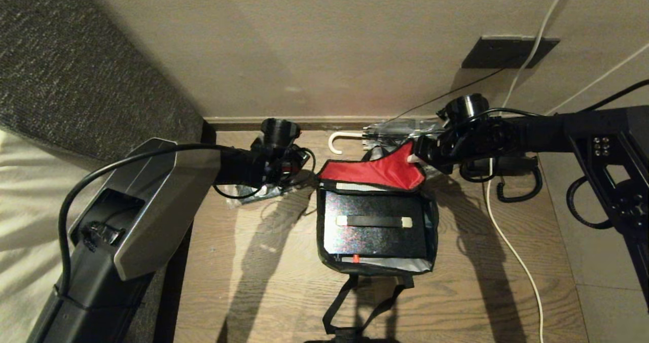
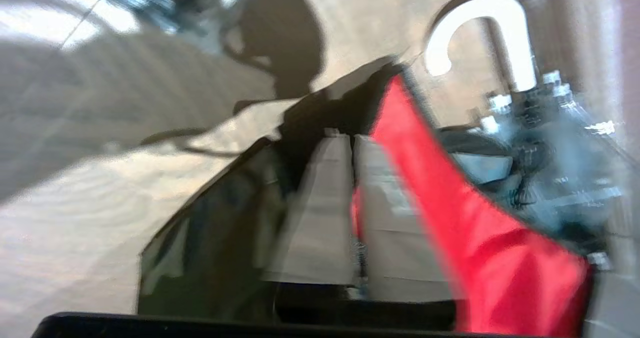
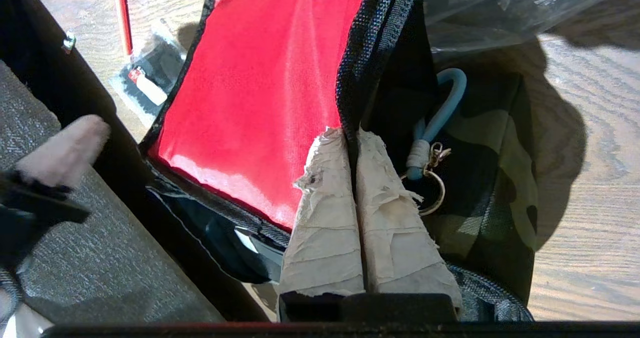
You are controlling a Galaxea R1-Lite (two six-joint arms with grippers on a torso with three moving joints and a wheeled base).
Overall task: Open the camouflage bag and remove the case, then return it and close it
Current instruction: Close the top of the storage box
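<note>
The camouflage bag (image 1: pixel 428 216) lies open on the wooden floor (image 1: pixel 253 282), and the case (image 1: pixel 374 231) lies flat inside it, long axis across the bag, strap handle up. The right gripper (image 3: pixel 356 138) is pinched shut on the trim of the red-lined flap (image 1: pixel 375 173), holding it raised at the bag's far right corner. The left gripper (image 2: pixel 351 143) sits just beside the flap's left corner, fingers nearly closed; I cannot tell whether it grips the flap.
</note>
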